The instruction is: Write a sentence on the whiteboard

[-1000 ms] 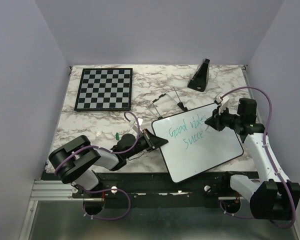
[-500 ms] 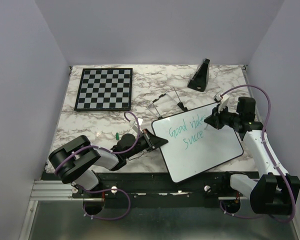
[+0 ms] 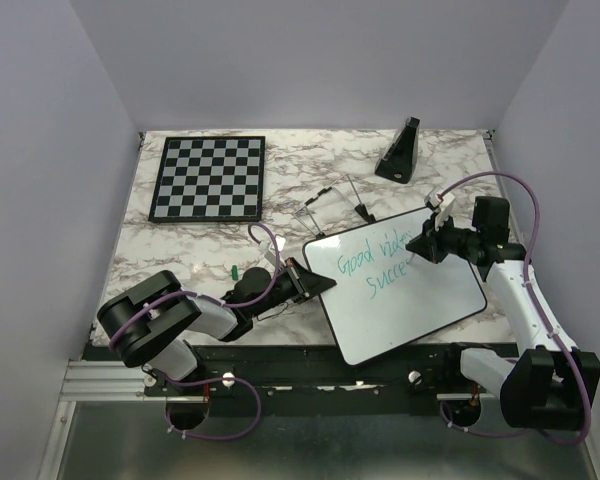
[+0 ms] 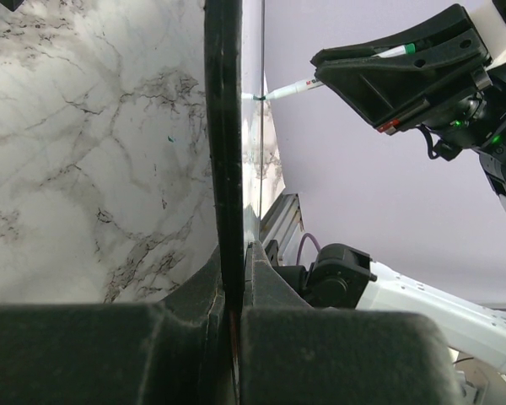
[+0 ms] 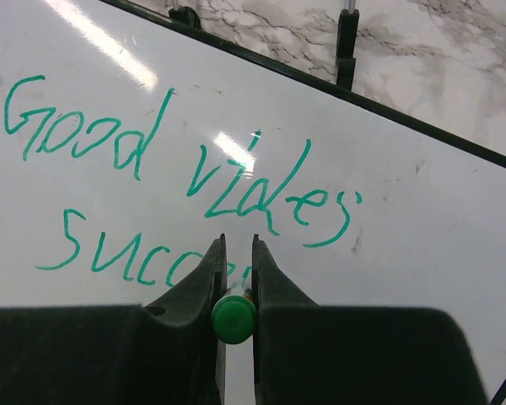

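I pinch the marker (image 5: pixel 234 319) in the right gripper (image 3: pixel 418 247); should the board (image 3: pixel 430 300) slip from the clamped left gripper (image 3: pixel 320 282), the sentence (image 5: pixel 270 190) could skew.

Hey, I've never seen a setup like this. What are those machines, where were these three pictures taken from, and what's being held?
The machines are robot arms, the left arm and the right arm, bolted at the near edge of a marble table. The wide picture looks down from above and behind them; the other two come from a camera on each wrist, showing that arm's own claw. The left claw is shut on the rim of the whiteboard. The right claw is shut on a green marker, its tip against the board. The writing so far reads "Good vides" and "Succe". A chessboard and a black wedge-shaped stand also sit on the table.
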